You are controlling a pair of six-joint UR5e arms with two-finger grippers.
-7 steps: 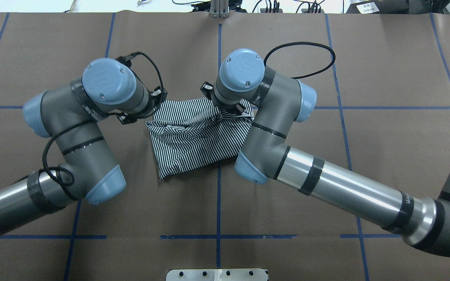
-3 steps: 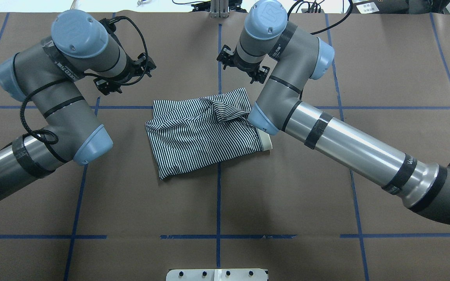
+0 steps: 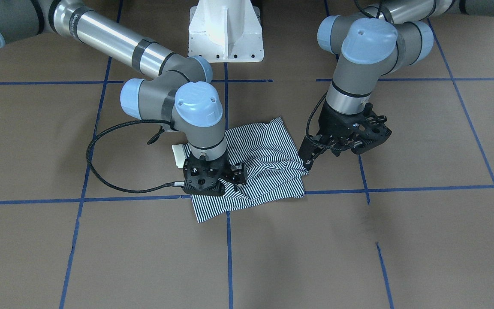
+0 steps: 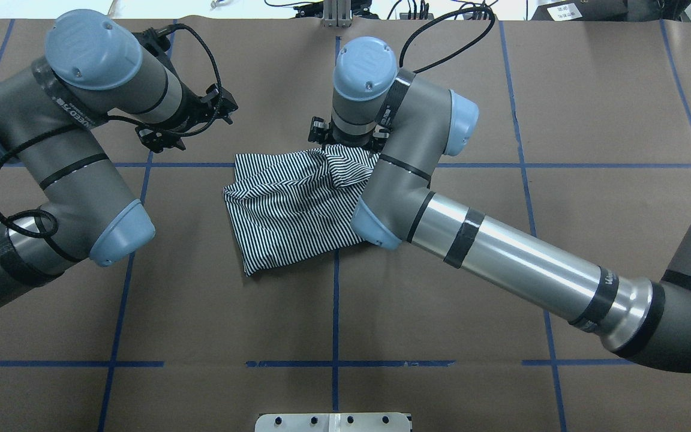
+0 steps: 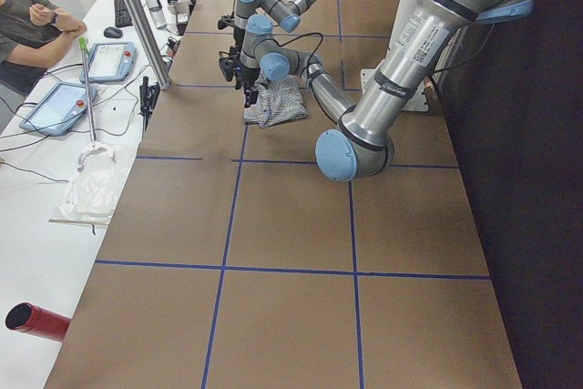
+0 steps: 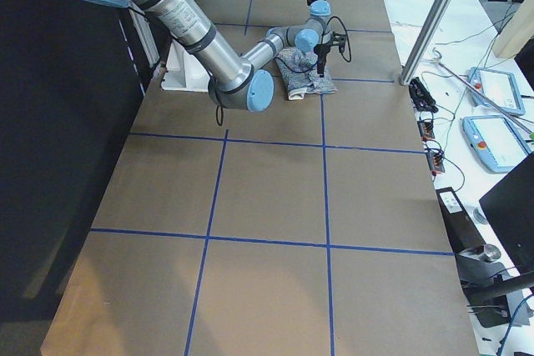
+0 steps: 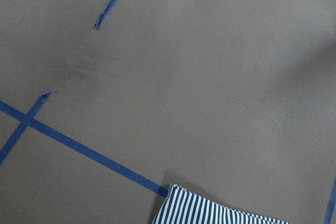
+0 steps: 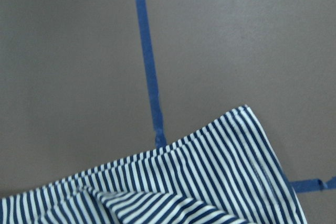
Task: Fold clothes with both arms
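Brown paper [image 4: 591, 90] with blue tape lines [image 4: 335, 312] holds the shirt [image 4: 291, 204]; left pincer [image 3: 337, 148], right pincer [image 3: 212, 180] both open

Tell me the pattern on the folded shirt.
Thin navy-and-white stripes on the shirt; clearest in the right wrist-mounted view.

A robotics lab: a tape-gridded table [image 4: 621, 90] with teach pendants [image 5: 109, 61] on the side bench [image 5: 27, 252].

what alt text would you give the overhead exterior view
A folded navy-and-white striped shirt lies mid-table on brown paper with a blue tape grid. The right arm reaches over its far right edge; the left gripper hovers off its far left corner.
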